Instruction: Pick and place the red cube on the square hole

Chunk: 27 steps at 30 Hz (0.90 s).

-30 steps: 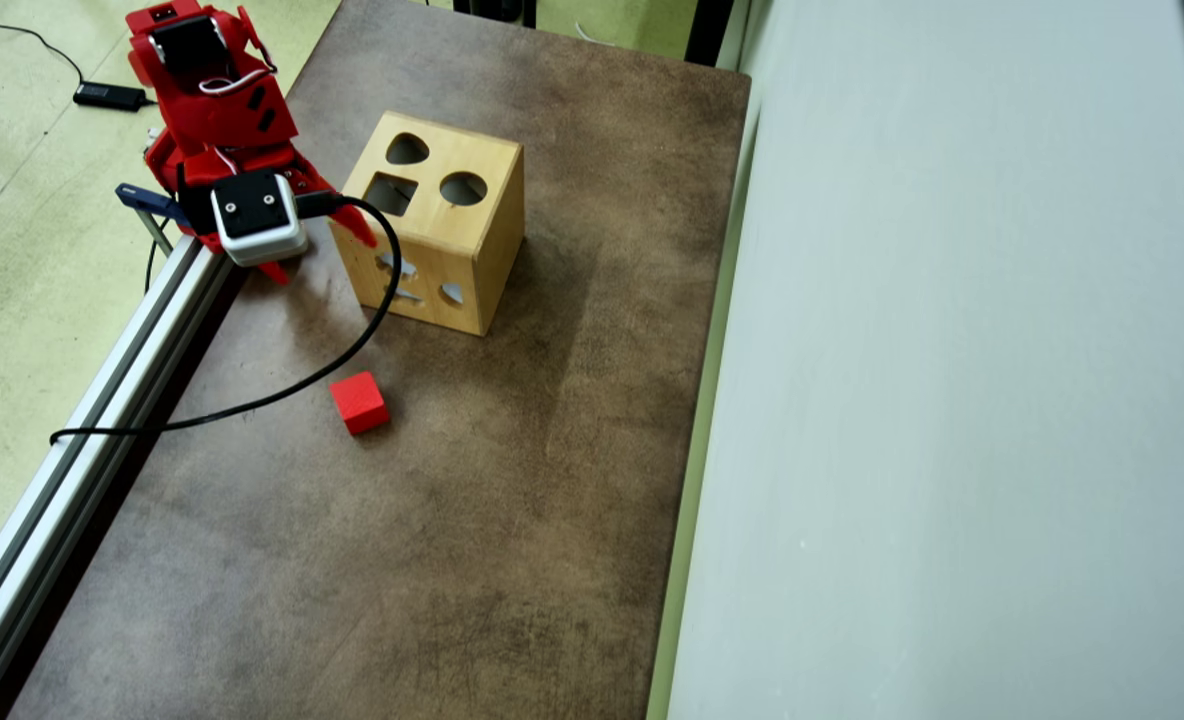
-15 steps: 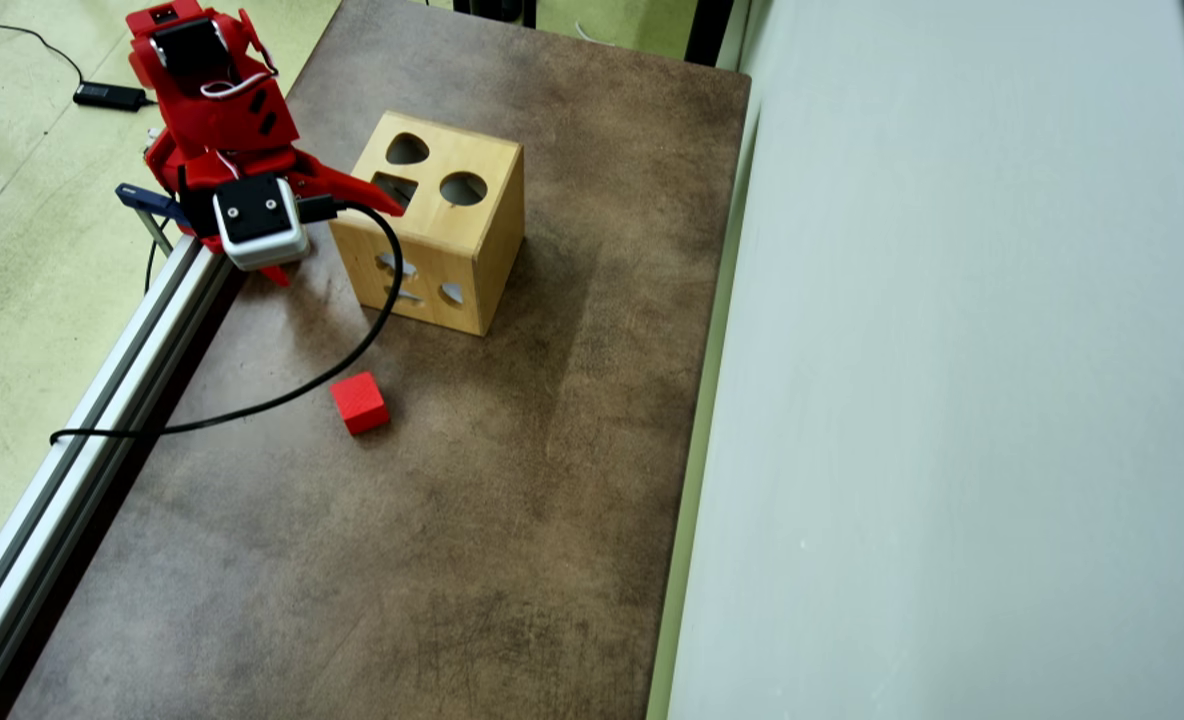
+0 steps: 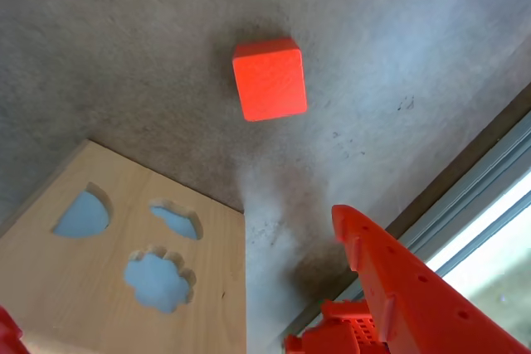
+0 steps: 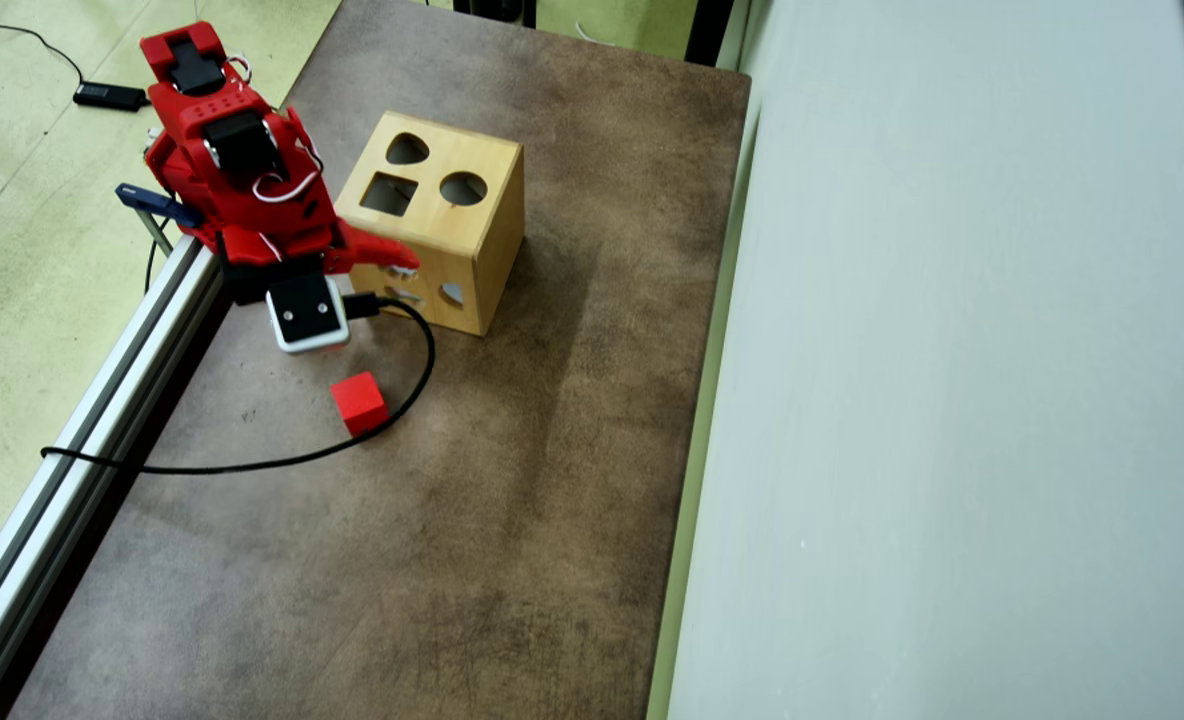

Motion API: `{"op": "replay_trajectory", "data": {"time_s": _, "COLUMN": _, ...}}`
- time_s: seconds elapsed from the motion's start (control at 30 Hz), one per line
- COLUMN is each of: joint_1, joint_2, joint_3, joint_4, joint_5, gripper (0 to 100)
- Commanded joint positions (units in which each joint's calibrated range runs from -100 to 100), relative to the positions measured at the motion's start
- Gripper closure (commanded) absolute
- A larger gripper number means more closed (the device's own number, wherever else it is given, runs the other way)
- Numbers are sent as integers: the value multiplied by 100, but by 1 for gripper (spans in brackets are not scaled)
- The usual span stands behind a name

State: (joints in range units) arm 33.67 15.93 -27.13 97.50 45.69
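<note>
One red cube [image 4: 358,402] lies on the brown table [image 4: 512,520], nearest the lower edge of the overhead view, with a black cable [image 4: 282,462] curving around its right and lower sides. Just above it hangs the white wrist camera [image 4: 304,318] of the red arm [image 4: 237,170]. The end effector [image 4: 367,262] reaches down toward the red cube and holds nothing; its jaws look spread in the wrist view, one red finger [image 3: 398,279] at the lower right and only a sliver of the other at the lower left corner. The cube sits well apart from them. Farther up, on the wooden box's top face, the square hole [image 4: 389,194] lies open beside a round cutout [image 4: 463,188] and a teardrop cutout [image 4: 407,150].
</note>
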Motion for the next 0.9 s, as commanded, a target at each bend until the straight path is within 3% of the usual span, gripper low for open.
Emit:
{"op": "replay_trajectory", "data": {"time_s": 0.0, "joint_1": 36, "joint_2": 101, "joint_3": -131, "joint_4": 1, "joint_5": 29, "gripper": 46}}
{"op": "replay_trajectory", "data": {"time_s": 0.37, "joint_1": 36, "joint_2": 1001, "joint_3": -203, "joint_4": -31, "joint_5": 29, "gripper": 46}}
{"op": "replay_trajectory", "data": {"time_s": 0.67, "joint_1": 192, "joint_2": 1715, "joint_3": -140, "joint_4": -1181, "joint_5": 39, "gripper": 46}}
{"op": "replay_trajectory", "data": {"time_s": 0.87, "joint_1": 192, "joint_2": 2020, "joint_3": -131, "joint_4": -1213, "joint_5": 44, "gripper": 46}}
